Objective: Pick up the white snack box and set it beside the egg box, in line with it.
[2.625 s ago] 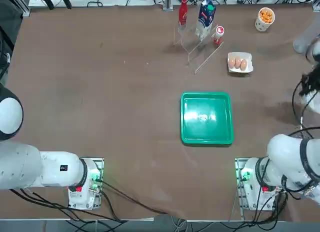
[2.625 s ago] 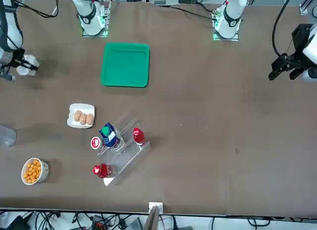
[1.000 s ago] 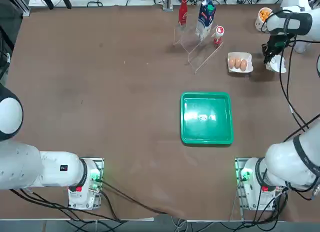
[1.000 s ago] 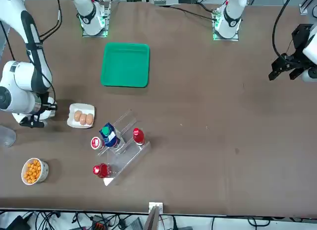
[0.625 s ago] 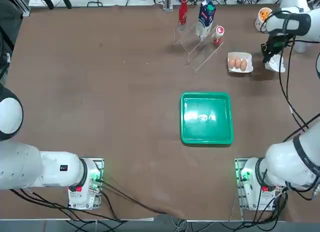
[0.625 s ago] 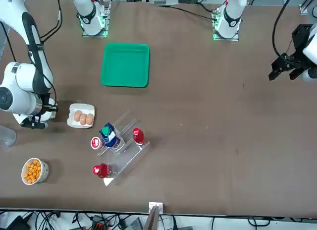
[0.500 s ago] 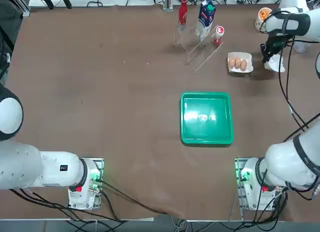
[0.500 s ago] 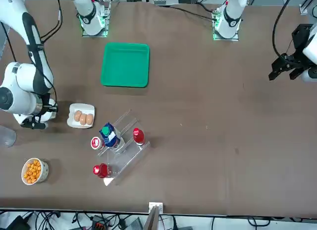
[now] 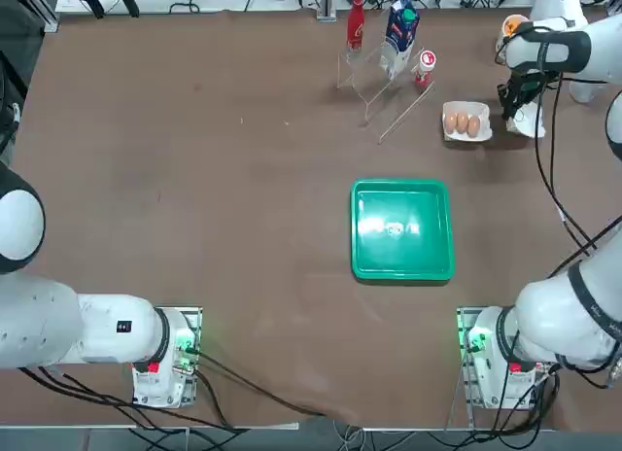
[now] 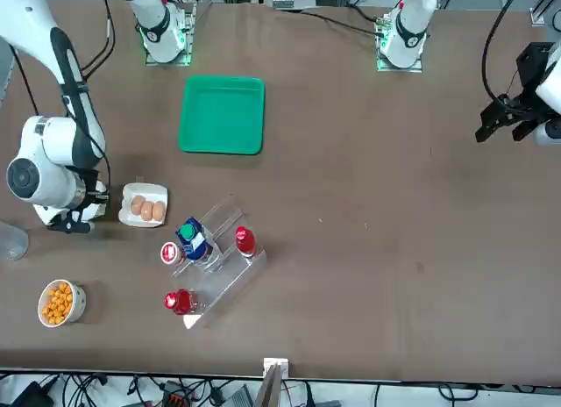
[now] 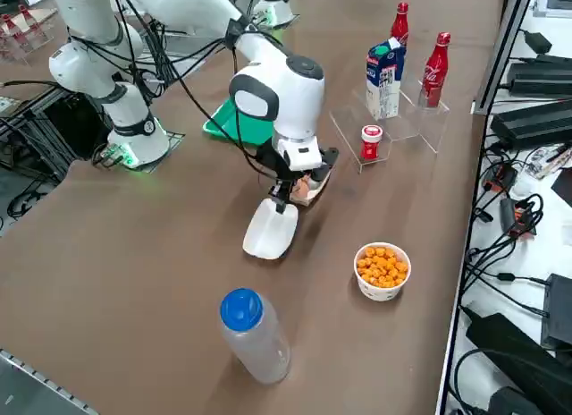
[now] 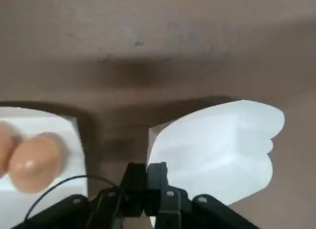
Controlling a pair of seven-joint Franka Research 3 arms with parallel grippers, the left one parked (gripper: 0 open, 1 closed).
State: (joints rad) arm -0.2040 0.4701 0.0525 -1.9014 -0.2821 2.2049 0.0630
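Gripping an edge of the plain white snack box point(image 9: 532, 123), the right gripper point(image 9: 509, 109) sits at the far right of the table in the top view, its black fingers pinched narrow on the box. That box lies just beside the egg box point(image 9: 466, 121), a small white tray with three tan-brown eggs, with a strip of brown table point(image 9: 194, 179) between them. One square green tray point(image 9: 402, 228) lies nearer the robot. One clear plastic stand point(image 9: 384, 82) is at the far edge with two red bottles point(image 9: 356, 21), one blue and white carton point(image 9: 399, 28) and one small red-capped jar point(image 9: 425, 67). One round white cup of orange snacks point(image 9: 514, 33) stands beyond the gripper.

Seen from the front, the right gripper point(image 10: 77, 217) is low at the left, the egg box point(image 10: 144, 204) just beside it; the snack box is mostly hidden behind the wrist. The cup of orange snacks point(image 10: 60, 303) stands well apart, and three red-topped items show by the stand point(image 10: 215, 267).

From the right side, the right gripper point(image 11: 284, 198) pinches the far end of the snack box point(image 11: 271, 230), which slopes with its near end down at the table. The egg box point(image 11: 308, 187) peeks out behind the wrist. One clear bottle with a blue cap point(image 11: 251, 334) stands nearest the camera.

At the wrist, the closed fingers point(image 12: 157, 177) clamp the snack box point(image 12: 217, 150) at its edge, and the egg box point(image 12: 37, 152) lies beside it, apart.
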